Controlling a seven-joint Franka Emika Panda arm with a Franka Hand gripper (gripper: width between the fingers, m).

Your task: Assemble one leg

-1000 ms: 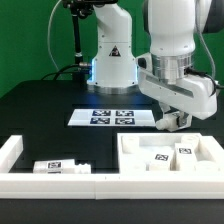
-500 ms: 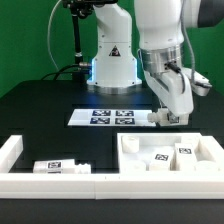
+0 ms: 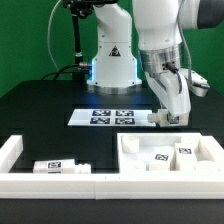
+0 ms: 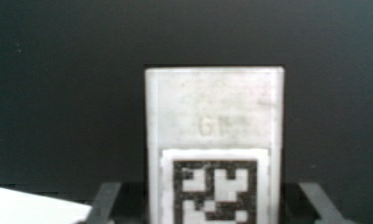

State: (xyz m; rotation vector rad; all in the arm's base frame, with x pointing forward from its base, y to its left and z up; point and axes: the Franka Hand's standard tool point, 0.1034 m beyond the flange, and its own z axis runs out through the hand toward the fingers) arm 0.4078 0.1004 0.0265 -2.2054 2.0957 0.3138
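Observation:
My gripper (image 3: 165, 114) hangs just right of the marker board (image 3: 112, 117), above the table. In the wrist view it (image 4: 213, 205) is shut on a leg (image 4: 213, 130), a white oblong peg with a black-and-white tag near the jaws; a dark finger (image 4: 112, 203) shows on each side. In the exterior view the white end of this leg (image 3: 160, 119) sticks out to the left of the fingers. Another leg (image 3: 58, 167) lies at the front left. Two more tagged legs (image 3: 160, 155) (image 3: 186, 152) lie in the white tray-shaped part (image 3: 128, 158).
A white L-shaped rail (image 3: 12, 152) runs along the left and front (image 3: 100, 186) of the table. The robot's base (image 3: 108, 60) stands behind the marker board. A pale corner (image 4: 26, 205) shows beside the jaws in the wrist view.
Since a second ago the wrist has turned and shifted slightly toward the exterior view's left with the leg in it. Over the last half second the hand has moved only slightly.

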